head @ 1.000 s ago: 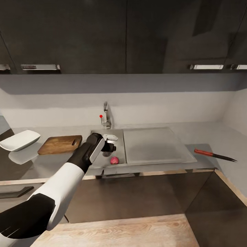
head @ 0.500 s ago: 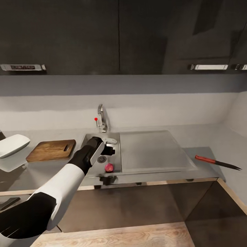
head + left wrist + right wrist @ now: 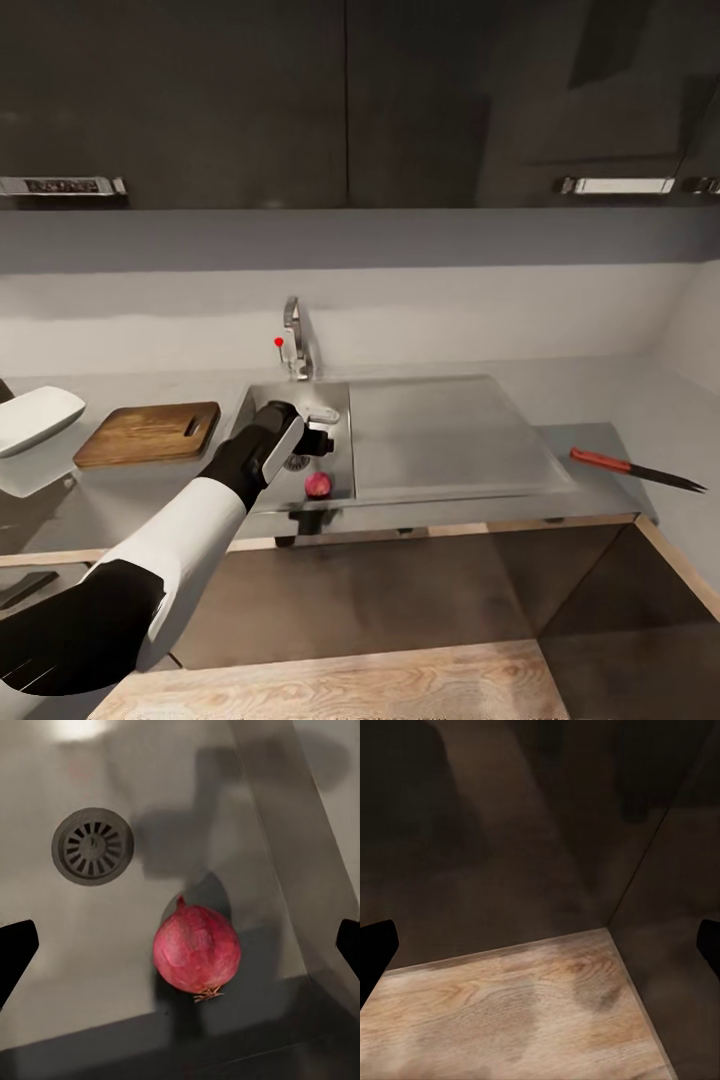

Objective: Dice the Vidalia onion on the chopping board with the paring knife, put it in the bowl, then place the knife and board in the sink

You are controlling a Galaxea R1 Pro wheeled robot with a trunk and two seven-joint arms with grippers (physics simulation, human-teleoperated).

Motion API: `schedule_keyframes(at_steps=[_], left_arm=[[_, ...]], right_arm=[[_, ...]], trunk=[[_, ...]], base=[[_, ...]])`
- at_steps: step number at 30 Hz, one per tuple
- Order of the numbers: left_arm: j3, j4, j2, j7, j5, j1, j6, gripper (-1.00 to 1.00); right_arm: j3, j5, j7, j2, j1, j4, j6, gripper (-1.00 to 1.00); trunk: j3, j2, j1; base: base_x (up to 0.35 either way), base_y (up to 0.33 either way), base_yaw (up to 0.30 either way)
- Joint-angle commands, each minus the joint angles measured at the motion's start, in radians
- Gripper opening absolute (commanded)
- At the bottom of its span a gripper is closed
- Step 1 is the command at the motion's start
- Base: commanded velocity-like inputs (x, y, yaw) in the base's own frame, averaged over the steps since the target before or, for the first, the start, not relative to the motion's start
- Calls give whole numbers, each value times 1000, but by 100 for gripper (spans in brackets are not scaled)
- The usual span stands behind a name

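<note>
One risk: left gripper (image 3: 180, 945) hangs spread wide over the onion (image 3: 197, 949) in the sink (image 3: 262, 402); round bulb may roll off-centre as it closes.

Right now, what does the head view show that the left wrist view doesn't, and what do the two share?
Head view alone: the chopping board, the bowl beyond it, the paring knife far across the countertop, the faucet, and the left arm reaching over the sink. Left wrist view alone: the left gripper with fingertips wide apart on either side of the onion. Both: the reddish onion lying free in the basin, and the round drain.
</note>
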Motion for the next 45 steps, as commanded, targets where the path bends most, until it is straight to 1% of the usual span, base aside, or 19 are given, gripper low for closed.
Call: schedule_keyframes(at_steps=[1,14,22,30,45], left_arm=[[-3,1,1,9,11,-1,3,100],[-3,10,1,9,11,-1,3,100],[-3,22,2,9,11,-1,2,100],[-3,75,1,9,11,-1,-61,100],[-3,91,4,9,9,-1,-67,100]], right_arm=[[-1,11,-10,0,-1,0,-2,100],[-1,11,-10,0,-1,1,-2,100],[-1,11,-10,0,-1,0,-2,100],[-3,11,-11,0,-1,1,-1,100],[-3,11,-11,0,-1,1,0,100]], trunk=[[-3,-1,0],[-23,-1,0],[-35,-1,0],[-48,-1,0],[-71,-1,0]], base=[[0,0,0],[2,-1,0],[110,-71,0],[11,-7,0],[0,-5,0]])
